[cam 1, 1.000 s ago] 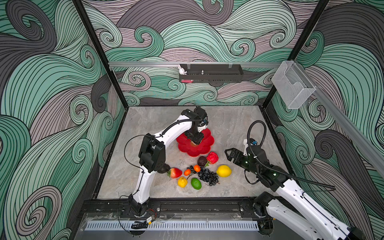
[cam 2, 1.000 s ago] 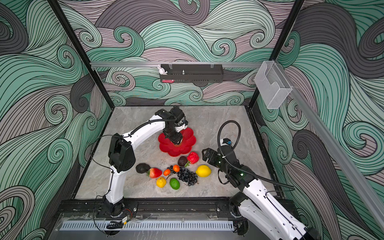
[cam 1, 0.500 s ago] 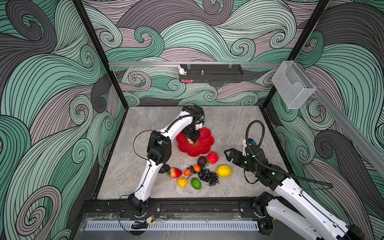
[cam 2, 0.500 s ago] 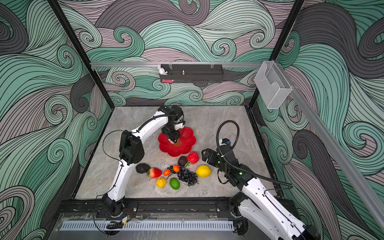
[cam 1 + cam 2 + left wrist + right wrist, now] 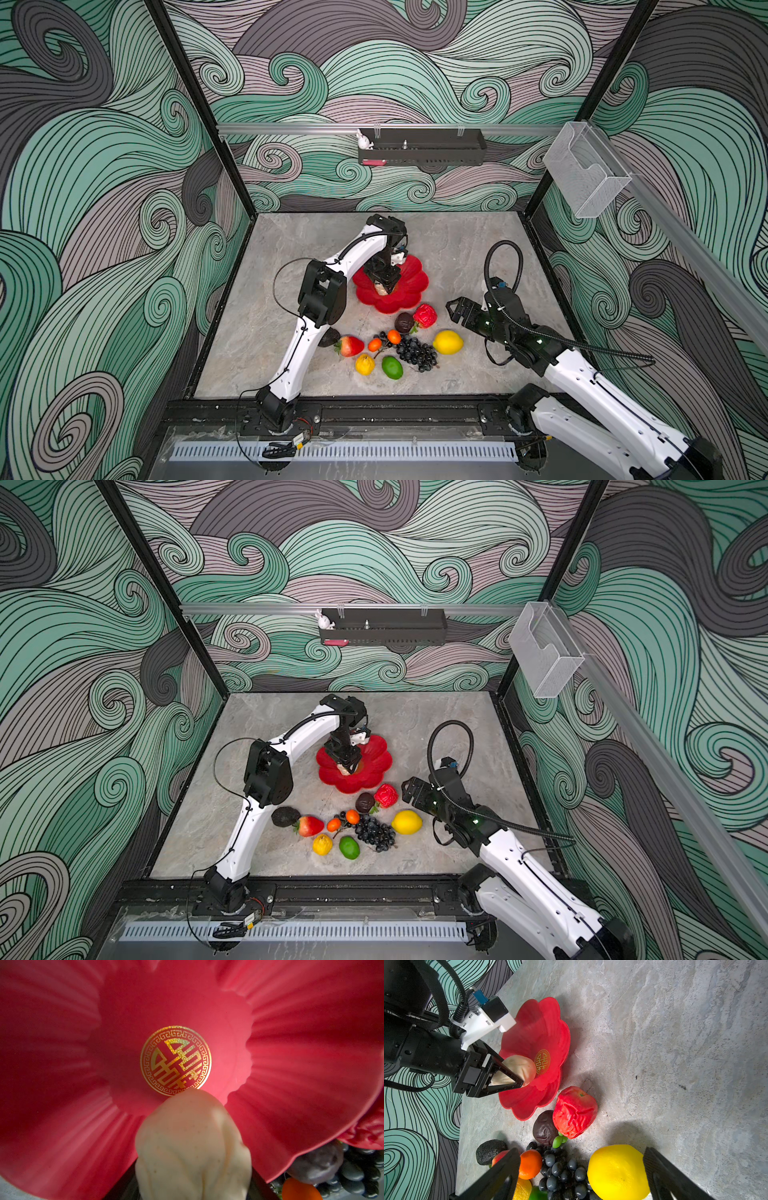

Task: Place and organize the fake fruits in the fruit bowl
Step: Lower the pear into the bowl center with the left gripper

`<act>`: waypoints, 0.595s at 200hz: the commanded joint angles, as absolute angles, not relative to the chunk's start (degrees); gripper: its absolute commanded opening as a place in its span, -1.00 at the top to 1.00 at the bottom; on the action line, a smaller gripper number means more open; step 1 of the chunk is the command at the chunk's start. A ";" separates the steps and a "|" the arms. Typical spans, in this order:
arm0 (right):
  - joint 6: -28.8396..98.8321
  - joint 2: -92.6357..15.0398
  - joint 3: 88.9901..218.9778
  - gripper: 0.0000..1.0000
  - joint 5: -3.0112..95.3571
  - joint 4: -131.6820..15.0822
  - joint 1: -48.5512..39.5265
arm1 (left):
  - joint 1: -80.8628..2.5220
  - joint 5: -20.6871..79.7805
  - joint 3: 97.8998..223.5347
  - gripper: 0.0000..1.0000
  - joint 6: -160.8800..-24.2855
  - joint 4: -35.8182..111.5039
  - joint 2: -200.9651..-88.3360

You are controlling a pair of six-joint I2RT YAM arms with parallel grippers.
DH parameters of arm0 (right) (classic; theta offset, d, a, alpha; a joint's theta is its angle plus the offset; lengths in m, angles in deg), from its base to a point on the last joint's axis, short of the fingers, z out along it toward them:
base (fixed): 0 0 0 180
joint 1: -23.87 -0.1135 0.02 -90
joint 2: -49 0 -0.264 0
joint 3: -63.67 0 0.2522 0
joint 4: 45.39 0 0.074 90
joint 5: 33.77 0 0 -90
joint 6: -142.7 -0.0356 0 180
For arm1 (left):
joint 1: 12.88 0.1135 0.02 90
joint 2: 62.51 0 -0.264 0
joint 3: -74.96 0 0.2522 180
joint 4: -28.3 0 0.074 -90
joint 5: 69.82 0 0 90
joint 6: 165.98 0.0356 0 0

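Observation:
The fruit bowl (image 5: 411, 286) (image 5: 376, 766), a red flower-shaped dish with a gold emblem (image 5: 176, 1061), stands mid-table. My left gripper (image 5: 384, 286) reaches down into it, part open around a cream fake fruit (image 5: 193, 1142) (image 5: 519, 1068) that sits low beside the emblem. The other fake fruits lie on the table in front of the bowl: a red one (image 5: 424, 316), a dark brown one (image 5: 404, 322), a lemon (image 5: 448, 342) (image 5: 616, 1172), a grape bunch (image 5: 415, 353), a lime (image 5: 392, 367), a strawberry (image 5: 350, 345) and small orange pieces (image 5: 394, 336). My right gripper (image 5: 455, 309) (image 5: 581, 1159) hangs open just right of the lemon, holding nothing.
A dark, rough avocado-like piece (image 5: 285, 816) lies next to the left arm's lower link. A small yellow fruit (image 5: 365, 364) sits beside the lime. A black tray (image 5: 422, 151) and a clear box (image 5: 586, 174) hang on the wall rails.
The left gripper has sunk a little deeper into the bowl with the cream fruit, and its elbow has swung toward the bowl. The right arm has stayed put.

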State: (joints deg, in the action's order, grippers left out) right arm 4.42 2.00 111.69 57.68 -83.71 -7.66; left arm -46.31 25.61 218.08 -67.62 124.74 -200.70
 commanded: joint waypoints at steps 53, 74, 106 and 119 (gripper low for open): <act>3.04 -0.39 111.80 -0.86 56.01 -81.10 -7.44 | -46.80 29.93 209.83 -0.31 -70.70 123.72 -196.54; 2.76 -1.00 111.90 -0.86 55.62 -80.94 -7.47 | -46.94 30.33 209.49 -0.35 -71.38 123.29 -195.89; 2.52 -1.01 111.73 -0.86 55.72 -80.95 -7.50 | -46.99 31.44 209.12 -0.45 -71.85 122.38 -195.31; 2.55 -1.02 111.72 -0.86 55.74 -80.90 -7.42 | -46.98 31.72 209.12 -0.49 -72.02 122.16 -195.48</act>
State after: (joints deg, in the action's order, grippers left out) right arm 2.89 -0.95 111.69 55.97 -81.80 -7.66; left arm -46.46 29.89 209.05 -71.05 122.70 -197.90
